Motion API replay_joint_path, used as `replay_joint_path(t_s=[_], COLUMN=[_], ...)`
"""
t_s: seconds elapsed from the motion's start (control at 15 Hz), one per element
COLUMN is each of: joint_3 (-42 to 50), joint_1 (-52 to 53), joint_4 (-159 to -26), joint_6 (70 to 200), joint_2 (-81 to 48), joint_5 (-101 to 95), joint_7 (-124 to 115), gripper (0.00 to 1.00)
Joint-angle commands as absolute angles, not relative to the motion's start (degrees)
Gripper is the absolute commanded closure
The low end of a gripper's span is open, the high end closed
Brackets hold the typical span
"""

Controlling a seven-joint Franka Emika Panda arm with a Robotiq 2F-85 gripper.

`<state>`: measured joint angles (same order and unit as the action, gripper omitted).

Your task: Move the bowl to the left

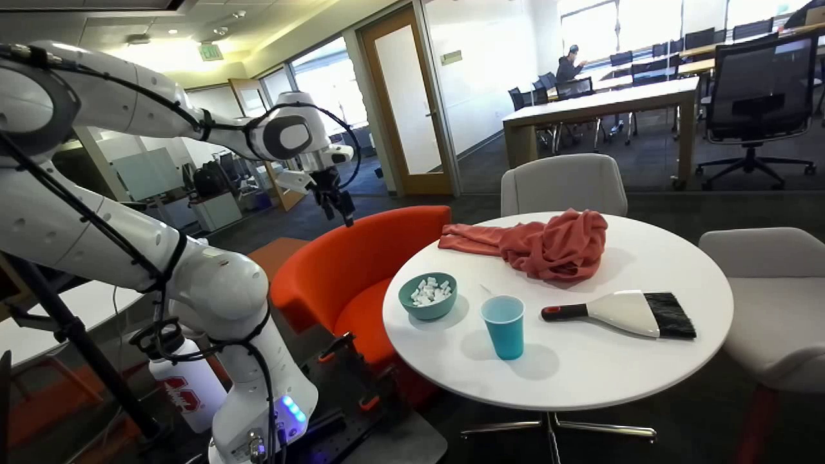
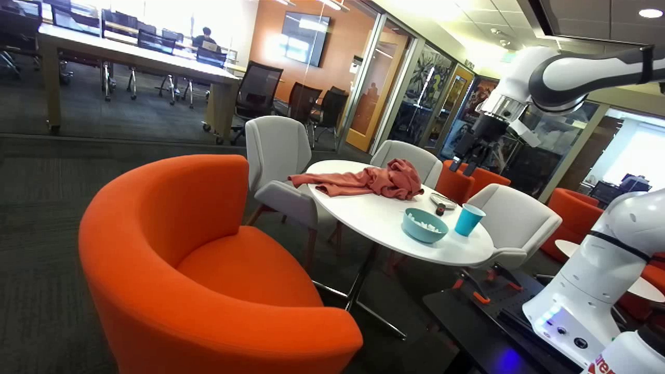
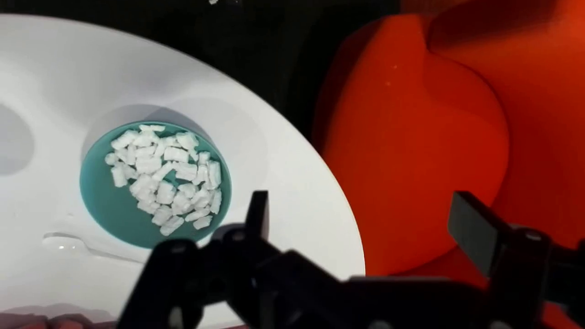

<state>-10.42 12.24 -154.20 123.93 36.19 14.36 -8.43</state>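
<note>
The bowl (image 1: 430, 312) is teal-green and round, with white bits inside. It stands upright on the white round table, near the edge by the orange chair. It also shows in an exterior view (image 2: 422, 233) and at the left of the wrist view (image 3: 109, 201). My gripper (image 1: 338, 216) is open and empty, high in the air and well apart from the bowl. It also shows in an exterior view (image 2: 462, 167). In the wrist view the open jaws (image 3: 360, 201) are to the right of the bowl, over the table edge and the orange chair.
The white table (image 1: 619, 380) also holds a light-blue cup (image 1: 506, 336) close to the bowl, a brush (image 1: 619, 308), a crumpled red cloth (image 1: 548, 248) and a clear spoon (image 3: 68, 244) beside the bowl. An orange chair (image 1: 361, 258) and grey chairs (image 1: 564, 183) surround it.
</note>
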Motion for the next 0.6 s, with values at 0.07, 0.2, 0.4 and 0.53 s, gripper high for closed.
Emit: replay_joint_path(t_s=[0.07, 0.2, 0.4, 0.53], joint_3=[-10.3, -9.5, -7.7, -6.3], joint_1=[6.7, 3.9, 0.2, -2.3], joint_4=[-153.9, -153.9, -154.0, -154.1], joint_6=[129.2, 132.0, 137.4, 141.0], joint_2=[33.8, 31.7, 27.4, 24.0], joint_5=[7.1, 3.8, -0.7, -3.4], joint_7=[-9.5, -9.4, -8.7, -8.9], gripper=[0.0, 0.0, 0.0, 0.0])
